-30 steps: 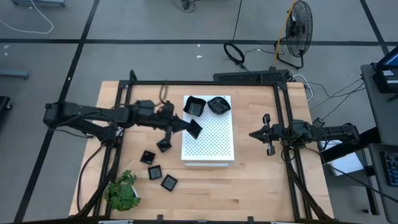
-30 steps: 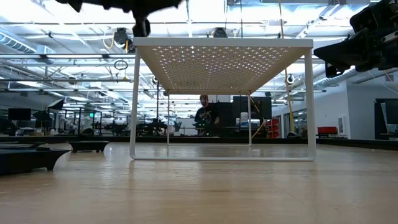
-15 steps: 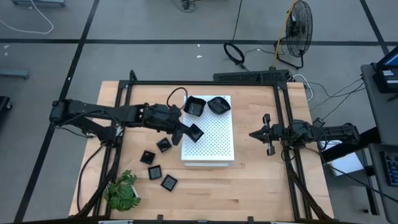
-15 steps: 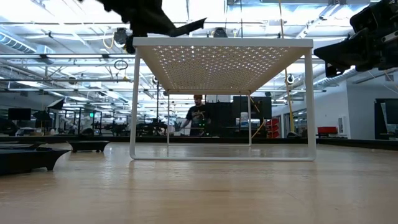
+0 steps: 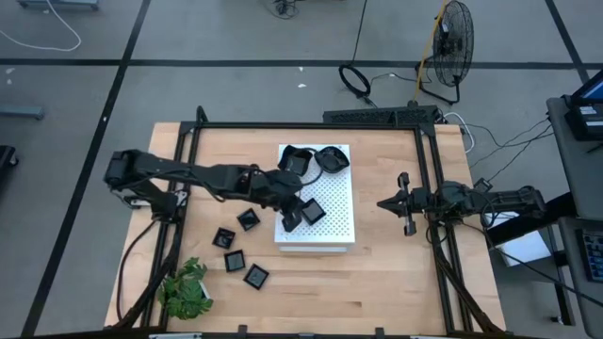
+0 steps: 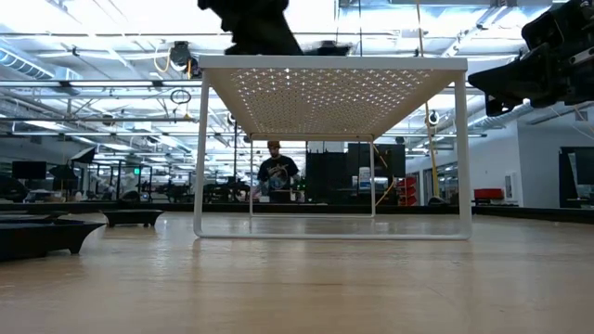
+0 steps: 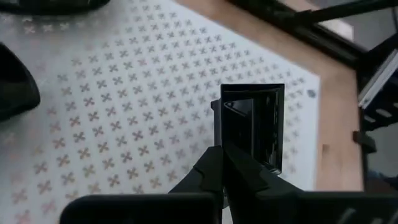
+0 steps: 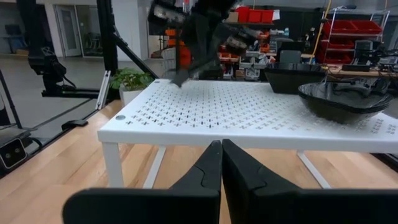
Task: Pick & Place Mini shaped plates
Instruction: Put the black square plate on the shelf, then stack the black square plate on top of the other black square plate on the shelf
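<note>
Since the earlier frame, the left tool (image 5: 300, 213) has carried a square plate (image 7: 253, 127) from above the left part of the white board (image 5: 330, 231) down and a little right to above its near half, pinched by the rim. Such a thin edge-grip could let it swing or drop crooked. The right tool (image 5: 384, 202) waits shut, well apart.

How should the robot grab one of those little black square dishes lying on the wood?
Probably by the raised rim. Each loose square dish lies flat and open side up on the table, so come straight down from above and pinch one rim wall, one finger inside and one outside, as the left tool grips its dish.
</note>
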Robot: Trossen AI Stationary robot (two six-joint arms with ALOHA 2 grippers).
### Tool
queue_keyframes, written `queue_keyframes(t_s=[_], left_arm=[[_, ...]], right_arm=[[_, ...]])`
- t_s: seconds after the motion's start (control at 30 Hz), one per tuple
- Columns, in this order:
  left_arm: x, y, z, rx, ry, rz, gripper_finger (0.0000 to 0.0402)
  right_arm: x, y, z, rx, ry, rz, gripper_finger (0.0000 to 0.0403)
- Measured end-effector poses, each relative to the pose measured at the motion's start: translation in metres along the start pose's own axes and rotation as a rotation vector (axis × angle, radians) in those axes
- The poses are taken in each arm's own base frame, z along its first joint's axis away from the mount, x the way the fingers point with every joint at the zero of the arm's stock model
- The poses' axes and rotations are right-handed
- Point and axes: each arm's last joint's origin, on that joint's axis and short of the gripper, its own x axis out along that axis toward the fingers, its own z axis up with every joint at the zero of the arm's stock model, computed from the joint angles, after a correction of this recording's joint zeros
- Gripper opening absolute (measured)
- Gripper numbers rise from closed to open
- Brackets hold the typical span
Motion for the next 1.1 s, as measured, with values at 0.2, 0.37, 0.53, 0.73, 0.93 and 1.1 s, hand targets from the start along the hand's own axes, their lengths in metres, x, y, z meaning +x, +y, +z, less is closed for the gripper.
queue_keyframes(t_s=[0.2, 0.37, 0.53, 0.73, 0.93, 1.1], left_arm=[[0.012, 0.008, -0.002, -0.019, 0.032, 0.034, 0.0018], [0.012, 0.009, 0.0, -0.025, 0.019, 0.032, 0.002], [0.007, 0.008, 0.002, -0.019, 0.004, 0.024, 0.002], [-0.015, 0.008, 0.005, 0.011, -0.013, 0.016, 0.0044], [-0.049, 0.005, 0.011, 0.019, -0.084, -0.007, 0.0119], [-0.075, 0.009, -0.012, -0.011, 0.106, 0.074, 0.016]], right_arm=[[0.0, 0.0, -0.001, 0.0, 0.009, 0.0, 0.0], [0.001, 0.0, -0.001, 0.0, 0.012, 0.0, 0.0], [0.001, 0.0, -0.001, 0.0, 0.011, 0.0, 0.0], [0.001, 0.0, -0.001, 0.0, 0.011, 0.0, 0.0], [0.001, 0.0, -0.002, 0.0, 0.022, 0.001, 0.0], [0.002, 0.0, -0.002, -0.001, 0.029, 0.0, 0.0]])
